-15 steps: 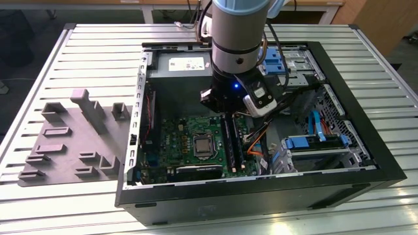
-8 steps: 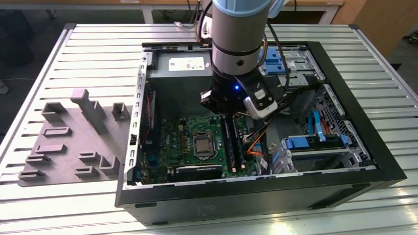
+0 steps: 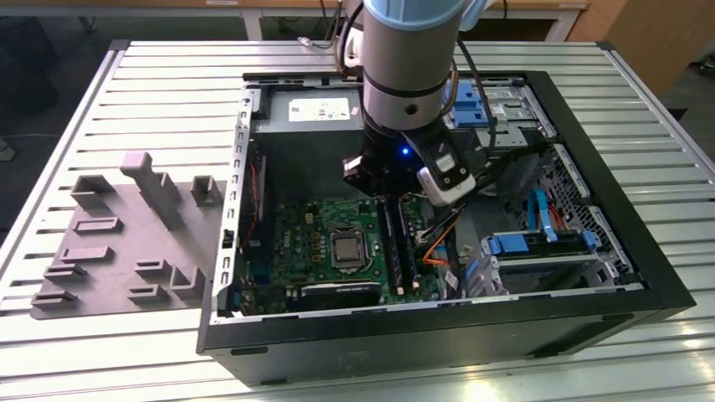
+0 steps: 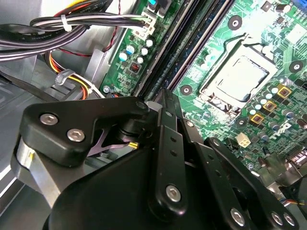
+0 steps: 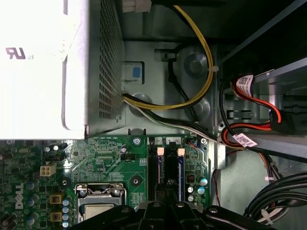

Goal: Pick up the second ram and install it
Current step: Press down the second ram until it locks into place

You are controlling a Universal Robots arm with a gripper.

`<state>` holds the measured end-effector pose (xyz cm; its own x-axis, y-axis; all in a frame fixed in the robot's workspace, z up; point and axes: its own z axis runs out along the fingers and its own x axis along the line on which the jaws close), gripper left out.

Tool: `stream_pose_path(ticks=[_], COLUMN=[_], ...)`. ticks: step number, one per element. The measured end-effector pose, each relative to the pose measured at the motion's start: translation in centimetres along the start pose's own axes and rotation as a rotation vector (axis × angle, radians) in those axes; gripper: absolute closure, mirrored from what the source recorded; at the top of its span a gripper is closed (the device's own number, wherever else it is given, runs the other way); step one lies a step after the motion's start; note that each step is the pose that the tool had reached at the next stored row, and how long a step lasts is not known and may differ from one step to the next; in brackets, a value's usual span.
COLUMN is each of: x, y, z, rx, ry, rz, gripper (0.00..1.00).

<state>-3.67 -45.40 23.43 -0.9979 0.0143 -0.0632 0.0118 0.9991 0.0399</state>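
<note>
Gripper (image 3: 393, 194) low over motherboard (image 3: 335, 243) beside black slots (image 5: 169, 167)

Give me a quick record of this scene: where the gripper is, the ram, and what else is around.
gripper: low inside the open case, over the slots
ram: blue stick standing in a slot; whether it is fully seated, cannot tell
motherboard: green, with the CPU socket beside the slots
power supply: grey box at the case's far end
fixture: grey, on the table, at the exterior view's left
</note>
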Motion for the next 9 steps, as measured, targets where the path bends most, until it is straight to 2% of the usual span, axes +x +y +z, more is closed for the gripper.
stream_pose_path(ticks=[9], x=[0.0], y=[-0.23], z=[-0.01], rx=[0.0], ry=[0.0], rz=[0.0], gripper=[0.89])
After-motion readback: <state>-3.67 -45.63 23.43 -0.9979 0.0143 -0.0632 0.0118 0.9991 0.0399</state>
